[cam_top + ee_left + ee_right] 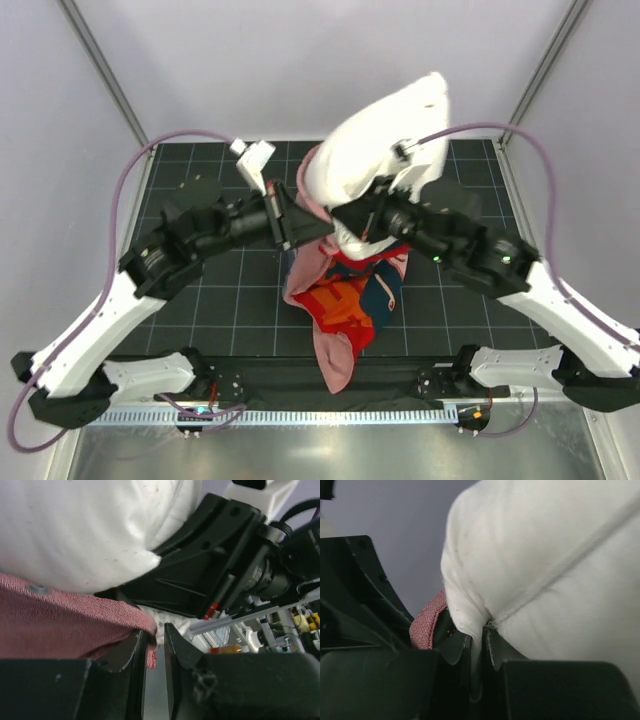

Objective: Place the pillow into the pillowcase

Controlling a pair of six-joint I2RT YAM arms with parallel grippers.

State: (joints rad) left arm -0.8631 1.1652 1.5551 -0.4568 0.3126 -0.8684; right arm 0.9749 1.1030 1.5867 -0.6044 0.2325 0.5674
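The pillow (385,130) is held raised above the table (210,290). Its long axis runs up and away from the arm bases, leaning to the right. The pillowcase (350,300) hangs below it and drapes toward the near edge. Only the pillow's lower end sits at the case mouth; most of the pillow stands outside.

The right gripper (347,214) is clamped on a thin fold at the pillow's lower end. The left gripper (300,228) is partly open at the pillowcase's pale pink rim, just beside the pillow's left flank. The two grippers are near each other.

The coming move likely depends on one relation: the pillow lies above the opening and the case below it. Insertion therefore calls for travel along the long axis, either the pillow going down or the rim being drawn up.

The top view shows this layout but hides the finger contact. The left wrist view confirms the rim is not pinched and shows a small snap (37,588) on the fabric. The right wrist view confirms the pillow fold is pinched, with red case cloth just beside it.
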